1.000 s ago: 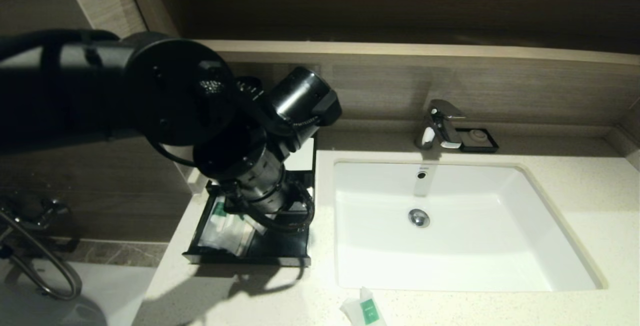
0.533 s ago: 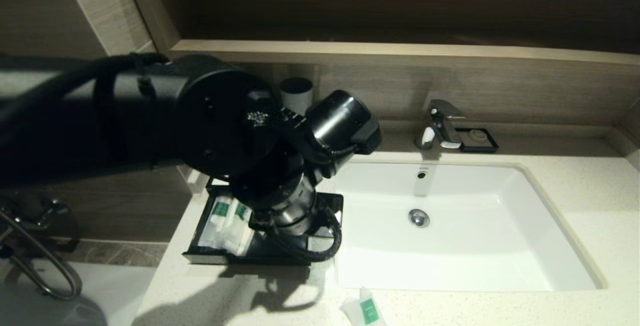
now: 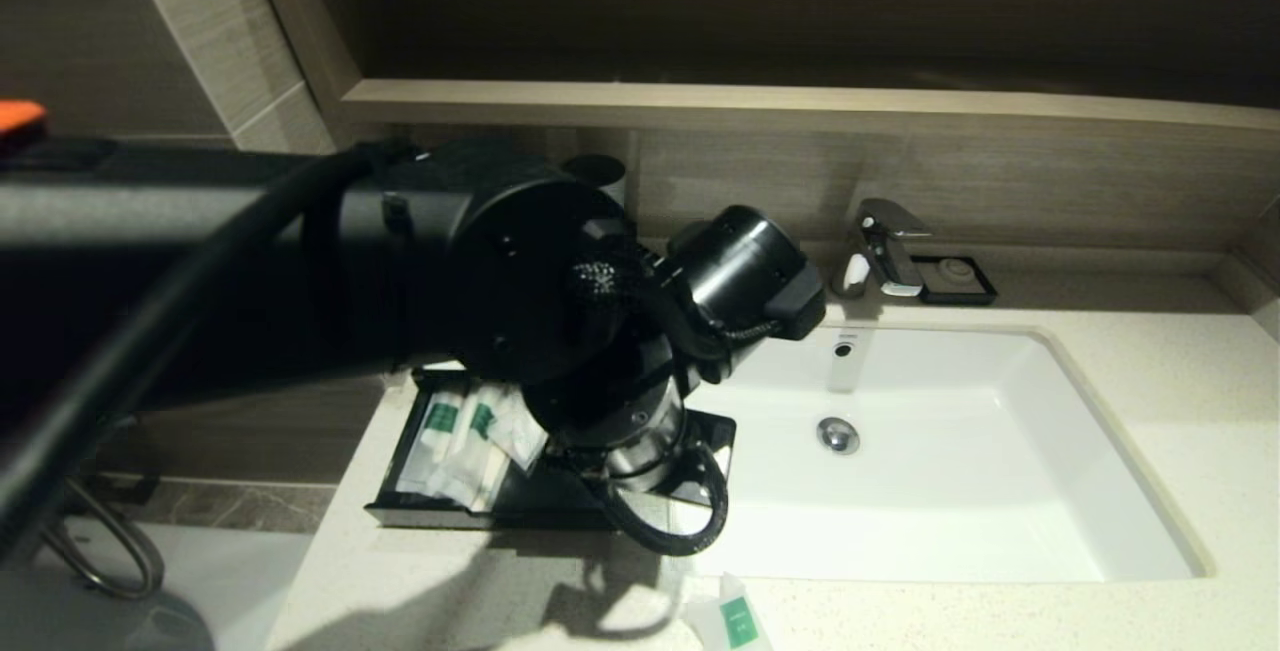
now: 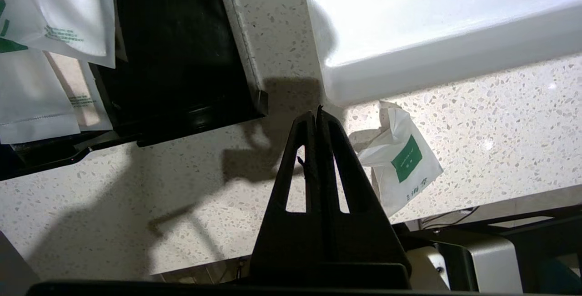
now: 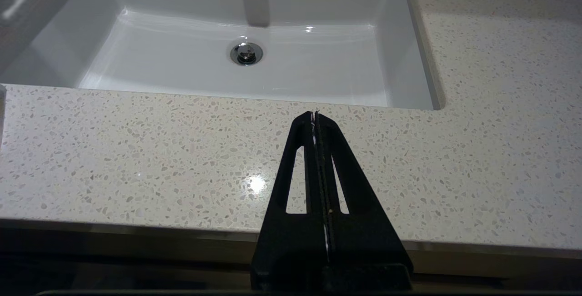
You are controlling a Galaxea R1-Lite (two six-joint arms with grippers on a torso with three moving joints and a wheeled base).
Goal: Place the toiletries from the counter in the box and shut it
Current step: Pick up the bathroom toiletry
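Note:
A white sachet with a green label [image 3: 732,617] lies on the counter [image 3: 1180,381] near its front edge, just in front of the basin's left corner. In the left wrist view the same sachet [image 4: 402,164] lies just beside the tips of my left gripper [image 4: 316,115], which is shut and empty above the counter. The box's black drawer [image 3: 480,516] stands pulled out left of the basin with several white packets [image 3: 460,441] in it. My left arm hides the rest of the box. My right gripper [image 5: 314,116] hangs shut and empty over the counter's front strip.
The white basin [image 3: 900,491] fills the middle of the counter. A chrome tap [image 3: 885,246] and a small black soap dish [image 3: 958,278] stand behind it. A cup [image 3: 595,171] shows at the back wall under the wooden ledge [image 3: 800,101].
My left arm has swung right and toward the counter's front, from over the drawer to a spot beside the sachet. The packets in the drawer show more. The gripper stayed shut.

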